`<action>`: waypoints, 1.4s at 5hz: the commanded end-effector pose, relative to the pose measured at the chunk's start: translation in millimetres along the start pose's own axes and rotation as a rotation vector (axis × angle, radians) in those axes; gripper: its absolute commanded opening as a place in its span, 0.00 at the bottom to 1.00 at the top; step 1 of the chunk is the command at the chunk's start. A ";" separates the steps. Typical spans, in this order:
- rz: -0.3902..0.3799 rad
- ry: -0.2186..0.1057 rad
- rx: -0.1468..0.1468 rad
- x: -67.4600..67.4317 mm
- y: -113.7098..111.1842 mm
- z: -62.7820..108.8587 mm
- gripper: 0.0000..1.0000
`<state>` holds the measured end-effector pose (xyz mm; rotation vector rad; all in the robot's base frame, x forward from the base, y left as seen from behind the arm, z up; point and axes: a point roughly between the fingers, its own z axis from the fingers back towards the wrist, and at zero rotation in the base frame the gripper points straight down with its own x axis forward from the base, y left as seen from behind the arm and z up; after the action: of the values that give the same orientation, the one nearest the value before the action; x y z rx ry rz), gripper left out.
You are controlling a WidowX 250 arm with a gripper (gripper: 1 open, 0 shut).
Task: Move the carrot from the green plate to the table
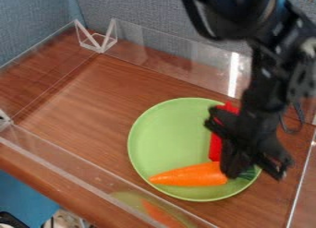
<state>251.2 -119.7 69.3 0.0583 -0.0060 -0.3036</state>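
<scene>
The carrot [189, 176] lies on its side on the green plate [158, 138], near the plate's front edge, with its orange body pointing toward the left and its thick end toward the right, next to the gripper [243, 164]. The plate sits on the reddish-brown wooden table [87, 89], in the right front part of it, and clear acrylic walls [173, 47] stand around the table. The black robot arm [265, 47] comes down from the top right, and its gripper points downward over the right side of the plate. The dark fingers [235, 160] are just at the thick end of the carrot, and they appear closed together; whether they really pinch the carrot I cannot tell, because the fingers cover that end. A red rectangular block [219, 130] is visible just behind the gripper, on the right part of the plate, partly hidden by the fingers. At the far left corner of the table 1 small clear triangular stand [95, 33] is placed near the wall
</scene>
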 end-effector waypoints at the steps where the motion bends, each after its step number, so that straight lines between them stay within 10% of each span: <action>1: 0.087 -0.095 0.010 5.1 28.2 36.8 0.00; 3: 0.190 -0.144 0.011 -17.0 84.2 63.8 0.00; 4: 0.121 -0.152 0.006 -26.2 103.4 61.0 0.00; 5: 0.029 -0.159 -0.005 -30.2 107.5 57.0 1.00; 7: -0.097 -0.161 -0.029 -26.1 81.8 48.0 1.00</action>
<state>248.5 -36.8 114.3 0.0007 -0.1268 -0.4026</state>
